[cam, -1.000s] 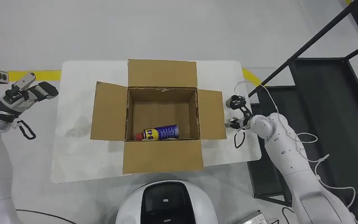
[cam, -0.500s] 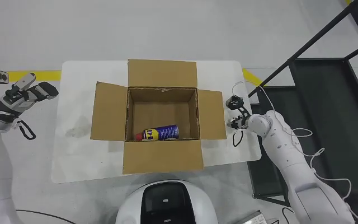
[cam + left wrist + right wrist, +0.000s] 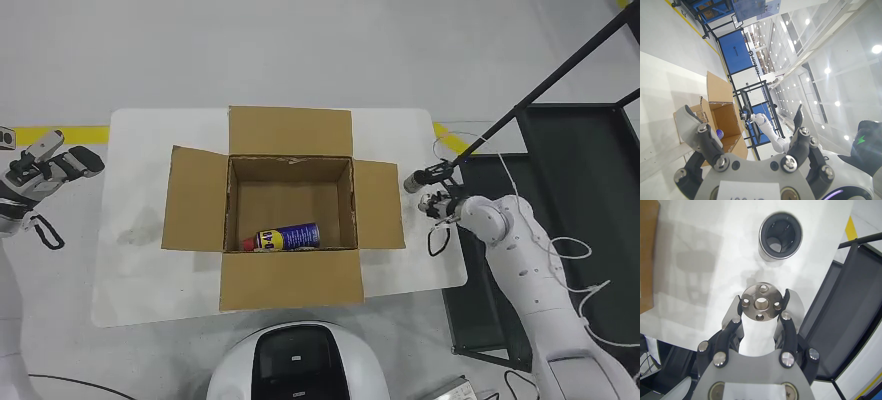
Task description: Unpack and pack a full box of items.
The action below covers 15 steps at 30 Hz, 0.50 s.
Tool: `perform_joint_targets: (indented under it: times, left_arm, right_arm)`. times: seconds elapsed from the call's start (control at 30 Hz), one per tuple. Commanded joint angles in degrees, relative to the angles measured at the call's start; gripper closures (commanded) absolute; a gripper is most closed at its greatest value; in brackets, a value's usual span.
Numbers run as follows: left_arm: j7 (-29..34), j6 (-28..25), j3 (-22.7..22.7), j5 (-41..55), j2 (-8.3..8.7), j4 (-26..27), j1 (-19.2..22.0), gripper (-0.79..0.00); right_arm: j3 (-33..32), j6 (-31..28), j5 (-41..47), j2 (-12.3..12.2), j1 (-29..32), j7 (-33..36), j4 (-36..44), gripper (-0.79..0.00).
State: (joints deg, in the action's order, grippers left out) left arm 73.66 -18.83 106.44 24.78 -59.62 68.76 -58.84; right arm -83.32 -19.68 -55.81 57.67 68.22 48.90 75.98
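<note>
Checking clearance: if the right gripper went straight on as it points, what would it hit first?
Probably the white table, the metal flange in the right gripper touching first; the cylinder stands just aside.

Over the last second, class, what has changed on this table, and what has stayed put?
The right gripper, shut on a metal disc, shifted a little away from the box, toward the right edge of the table. The box, the spray can inside it, the metal tube on the table and the open left gripper stayed as they were.
</note>
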Motion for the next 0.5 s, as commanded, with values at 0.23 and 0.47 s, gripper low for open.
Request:
perform_joint_targets:
  times: [0.23, 0.47]
  left_arm:
    - [0.0, 0.0, 0.0, 0.0, 0.00, 0.0, 0.0, -0.785]
    - [0.0, 0.0, 0.0, 0.0, 0.00, 0.0, 0.0, -0.785]
  right_arm:
    - [-9.1, -2.7, 5.0, -1.6, 10.6, 3.5, 27.0, 0.000]
    - [0.2, -3.4, 5.1, -1.0, 5.6, 6.1, 33.4, 0.000]
